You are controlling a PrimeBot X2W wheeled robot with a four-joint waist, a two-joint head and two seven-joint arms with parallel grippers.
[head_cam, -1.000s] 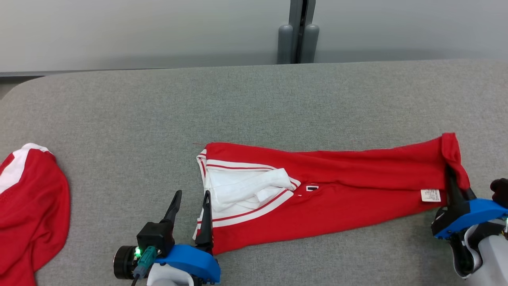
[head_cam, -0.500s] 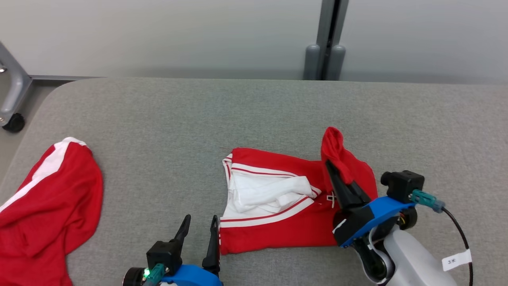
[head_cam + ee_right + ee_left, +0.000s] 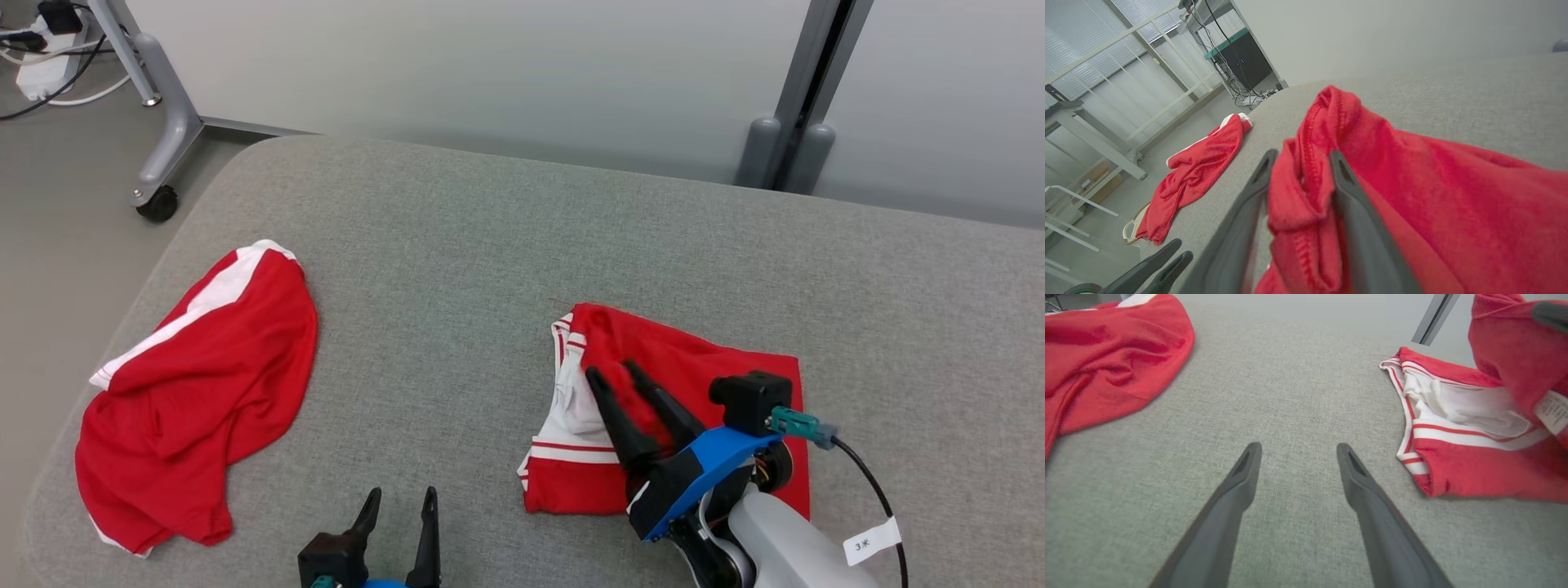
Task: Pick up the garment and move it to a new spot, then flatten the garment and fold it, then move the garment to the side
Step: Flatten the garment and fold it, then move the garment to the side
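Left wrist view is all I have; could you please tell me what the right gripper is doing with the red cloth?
Observer: The right wrist view shows the right gripper with its two dark fingers apart, the bunched hem of the red cloth garment between them.
Operator: Thank you. Where on the garment is it?
Observer: In the head view its fingertips are near the garment's left edge, beside the white collar.
Operator: Is anything beyond the grey fabric table?
Observer: A grey metal leg with a black caster stands on the floor past its far left corner.
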